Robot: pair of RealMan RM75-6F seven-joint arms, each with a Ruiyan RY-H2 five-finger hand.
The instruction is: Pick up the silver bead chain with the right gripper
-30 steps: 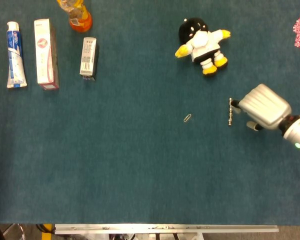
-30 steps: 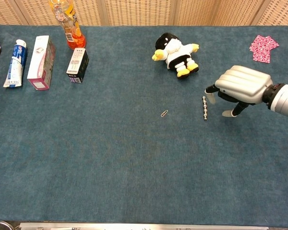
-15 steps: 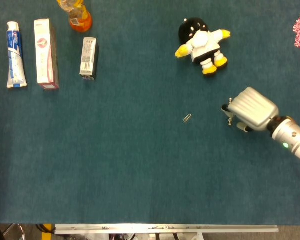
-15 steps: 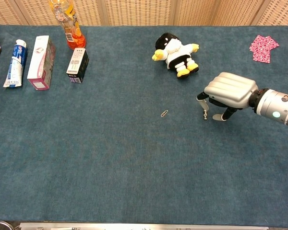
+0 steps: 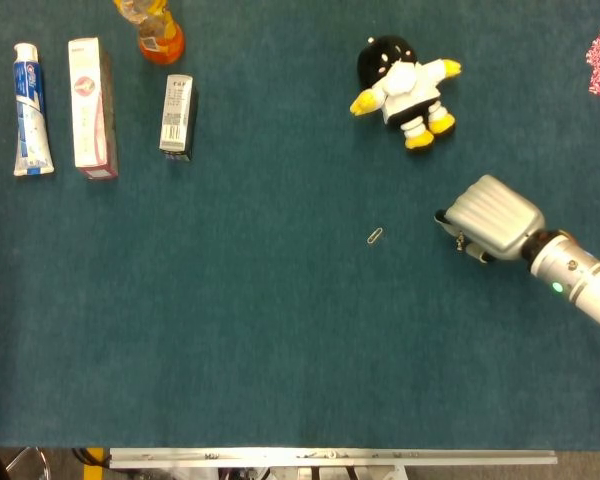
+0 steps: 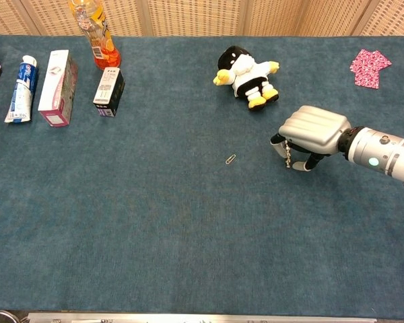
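The silver bead chain [image 6: 287, 157] lies on the blue table cover, mostly hidden under my right hand [image 6: 311, 132]. In the chest view the chain shows between the curled fingers [image 6: 277, 141] on its left and the thumb [image 6: 303, 165] on its right, neither plainly pressing on it. In the head view only a short piece of the chain [image 5: 460, 240] peeks out below the right hand [image 5: 488, 220]. The chain still rests flat on the cover. My left hand shows in neither view.
A paper clip [image 6: 229, 159] lies left of the chain. A plush toy [image 6: 248, 70] sits behind it. At the far left stand a toothpaste tube [image 6: 20, 92], a pink box [image 6: 57, 87], a small dark box [image 6: 108, 91] and an orange bottle [image 6: 99, 37]. A pink cloth [image 6: 369, 67] lies far right.
My right hand has moved left from beside the chain to over it, and its fingers now straddle the chain. The chain has stayed in place.
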